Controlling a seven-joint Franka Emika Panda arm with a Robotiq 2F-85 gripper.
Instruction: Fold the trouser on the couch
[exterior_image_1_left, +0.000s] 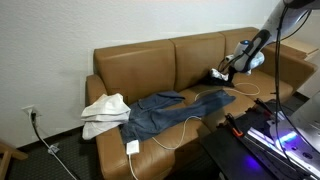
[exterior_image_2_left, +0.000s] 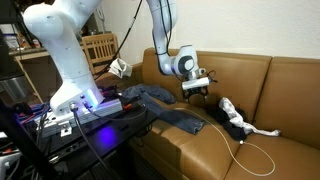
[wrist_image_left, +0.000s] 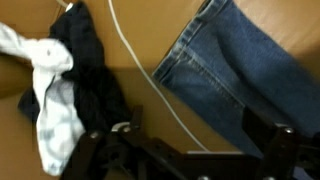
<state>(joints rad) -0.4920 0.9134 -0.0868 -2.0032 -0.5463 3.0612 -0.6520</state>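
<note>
While over couch (exterior_image_1_left: 150, 62), fingers (wrist_image_left: 279, 138) nr trouser (wrist_image_left: 235, 70).

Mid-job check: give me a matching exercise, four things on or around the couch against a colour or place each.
1 jeans
2 couch
3 cable
4 white cloth

A brown
B heaped at one end of the seat
C blue
D thin line across the seat

Pairs: 1-C, 2-A, 3-D, 4-B.
</note>
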